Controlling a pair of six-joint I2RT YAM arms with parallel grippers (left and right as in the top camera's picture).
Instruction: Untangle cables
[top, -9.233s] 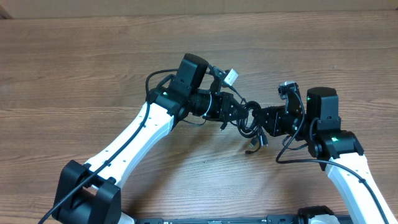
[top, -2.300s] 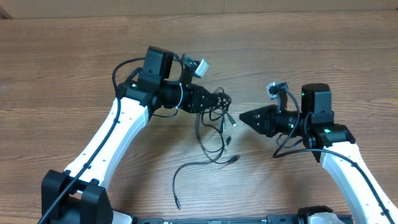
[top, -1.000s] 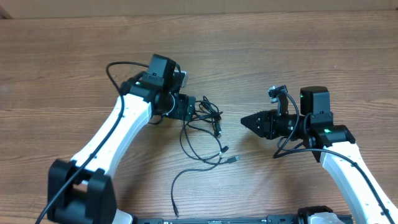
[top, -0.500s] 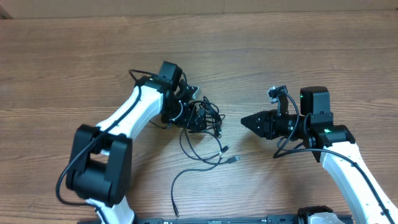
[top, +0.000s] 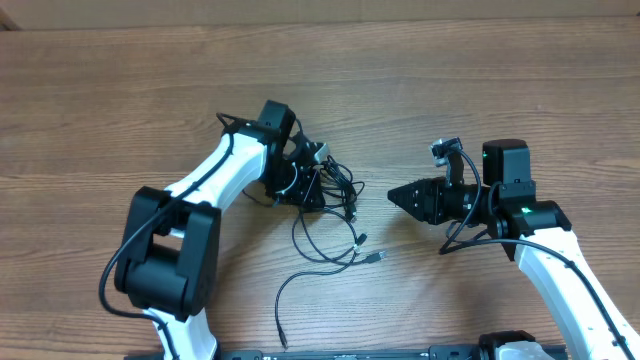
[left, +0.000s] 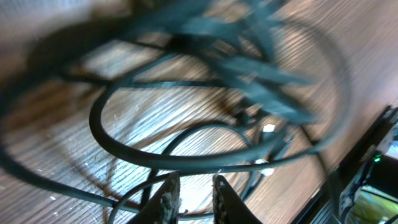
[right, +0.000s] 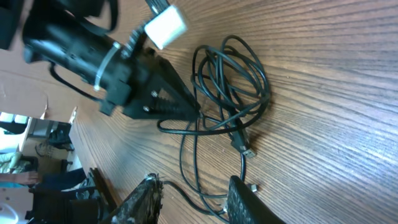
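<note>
Several thin black cables (top: 333, 195) lie in a loose tangle on the wooden tabletop (top: 90, 110), just left of centre, with one cord (top: 300, 275) trailing toward the near edge and a silver plug (top: 379, 257) lying to its right. The left jaws sit in among the loops, touching them; the blurred wrist view shows a narrow gap between the fingers (left: 168, 196), and whether they pinch a cord I cannot tell. The right jaws stand apart and empty, near the cables but clear of them
</note>
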